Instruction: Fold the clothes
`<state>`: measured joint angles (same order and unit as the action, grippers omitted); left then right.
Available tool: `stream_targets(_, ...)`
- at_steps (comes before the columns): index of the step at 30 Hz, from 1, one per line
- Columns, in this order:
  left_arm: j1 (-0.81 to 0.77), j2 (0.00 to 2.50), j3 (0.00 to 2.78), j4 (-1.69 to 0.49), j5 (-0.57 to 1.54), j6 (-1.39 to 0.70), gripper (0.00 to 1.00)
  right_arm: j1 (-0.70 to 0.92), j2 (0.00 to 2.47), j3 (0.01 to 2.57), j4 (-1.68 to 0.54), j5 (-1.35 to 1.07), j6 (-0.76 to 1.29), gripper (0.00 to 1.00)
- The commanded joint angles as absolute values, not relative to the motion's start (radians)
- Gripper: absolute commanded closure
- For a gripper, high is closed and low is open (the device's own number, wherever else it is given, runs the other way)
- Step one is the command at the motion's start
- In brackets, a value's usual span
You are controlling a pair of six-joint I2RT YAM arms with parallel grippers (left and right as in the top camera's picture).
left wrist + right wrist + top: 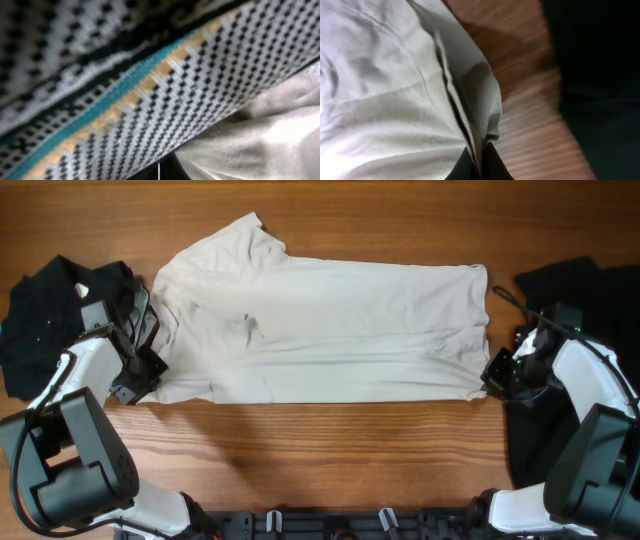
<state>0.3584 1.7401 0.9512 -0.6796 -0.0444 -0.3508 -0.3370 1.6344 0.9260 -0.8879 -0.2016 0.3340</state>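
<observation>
**Item under inspection.** The large cream short-sleeved T-shirt of thin, wrinkled fabric (330, 330) lies flat, lengthwise across the middle of the brown wooden surface (330, 450). Its sleeve end is to the left and its straight hem to the right.

**Grip, right.** The right fingers (493, 375) are clamped on the near hem corner. The wrist view shows only a thin edge of cloth pinched at their very tips.

**Grip, left.** The left fingers (148, 368) are closed at the shirt's left edge. Whether cloth sits between them cannot be told, because a black-and-white woven band with a teal and tan stripe (125, 90) fills that view.

**Hazards.**
- The shallow right pinch may slip on lifting, or raise one layer only, and the fold would come out crooked.
- If the left holds nothing, a paired lift would drag the shirt askew.
- The crumpled black garment at left (50, 310) and the black garment at right (575, 290) lie just beside the arms and could snag.
</observation>
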Motion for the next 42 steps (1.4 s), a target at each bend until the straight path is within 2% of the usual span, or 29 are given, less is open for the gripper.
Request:
stream_targets(1, 0.385, 1.754, 0.968, -0.689, -0.106, -0.344, 0.96, -0.347, 1.637, 0.946, -0.919, -0.077, 0.374, 0.62)
stream_targets(3, 0.384, 1.754, 0.983, -0.707, -0.105, -0.345, 0.96, -0.347, 1.637, 0.946, -0.931, -0.073, 0.374, 0.49)
stream_targets(5, 0.384, 1.754, 1.01, -0.744, -0.086, -0.344, 0.92, -0.347, 1.637, 0.952, -0.93, -0.074, 0.375, 0.48)
stream_targets(7, 0.384, 1.752, 1.042, -0.779, -0.04, -0.343, 0.87, -0.347, 1.637, 0.986, -0.928, -0.112, 0.358, 0.51)
stream_targets(10, 0.384, 1.745, 1.073, -0.809, 0.117, -0.286, 0.85, -0.345, 1.627, 1.048, -0.909, -0.383, 0.154, 0.64)
stream_targets(13, 0.369, 1.725, 1.083, -0.825, 0.282, -0.234, 0.85, -0.316, 1.592, 1.061, -0.864, -0.659, 0.042, 0.63)
stream_targets(16, 0.307, 1.707, 1.083, -0.827, 0.389, -0.185, 0.89, -0.234, 1.6, 1.051, -0.838, -0.569, 0.153, 0.66)
stream_targets(19, 0.21, 1.709, 1.083, -0.78, 0.385, -0.133, 0.92, -0.169, 1.62, 1.03, -0.807, -0.37, 0.32, 0.78)
stream_targets(20, 0.166, 1.709, 1.083, -0.744, 0.385, -0.133, 0.91, -0.15, 1.632, 1.022, -0.784, -0.335, 0.352, 0.79)
stream_targets(22, 0.078, 1.713, 1.083, -0.656, 0.34, -0.108, 0.9, -0.142, 1.655, 1.021, -0.748, -0.335, 0.352, 0.81)
stream_targets(26, -0.014, 1.77, 1.082, -0.565, 0.202, -0.108, 0.96, -0.142, 1.721, 1.021, -0.71, -0.335, 0.366, 0.87)
stream_targets(29, -0.02, 1.831, 1.081, -0.507, 0.173, -0.109, 0.96, -0.142, 1.765, 1.021, -0.712, -0.319, 0.373, 0.91)
stream_targets(38, 0.073, 1.895, 1.081, -0.328, 0.035, -0.199, 0.96, -0.176, 1.81, 1.021, -0.755, 0.111, 0.622, 0.92)
stream_targets(42, 0.116, 1.888, 1.084, -0.34, 0.059, -0.196, 0.96, -0.238, 1.805, 1.034, -0.778, 0.106, 0.559, 0.91)
